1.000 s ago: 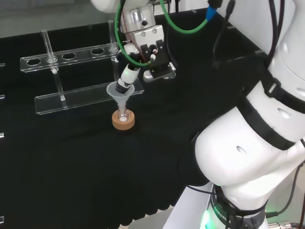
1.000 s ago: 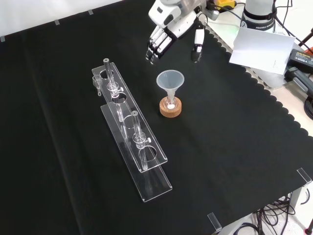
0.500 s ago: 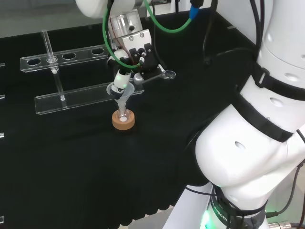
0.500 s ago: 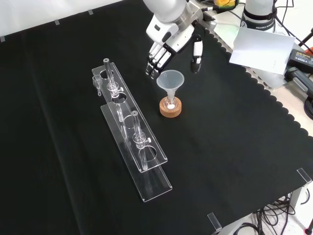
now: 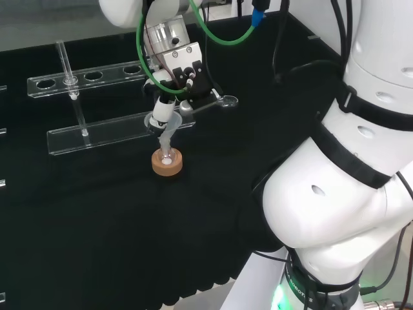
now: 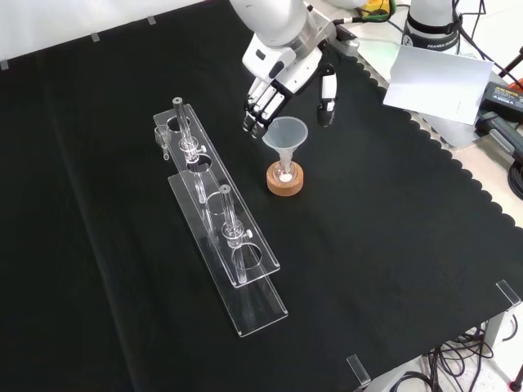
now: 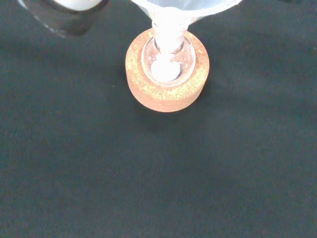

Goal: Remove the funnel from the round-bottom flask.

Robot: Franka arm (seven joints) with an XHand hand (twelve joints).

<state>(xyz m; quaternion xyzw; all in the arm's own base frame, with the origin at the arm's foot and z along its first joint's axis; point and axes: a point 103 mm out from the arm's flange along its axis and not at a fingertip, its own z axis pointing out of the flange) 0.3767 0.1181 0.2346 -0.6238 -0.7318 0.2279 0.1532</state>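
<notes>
The round-bottom flask [image 7: 168, 59] sits in its cork ring [image 6: 284, 180] near the middle of the cloth, a white patch showing at its bottom (I cannot tell what it is). The funnel [image 6: 284, 135] stands in the flask's neck, long axis upright, wide mouth up, stem down. Since a second ago the hand [image 6: 278, 77] has dropped from farther off to the funnel's rim, fingers [image 6: 255, 114] left of it in the front view, thumb [image 6: 327, 96] right, spread and gripping nothing. The clear rack [image 6: 214, 219] lies left.
</notes>
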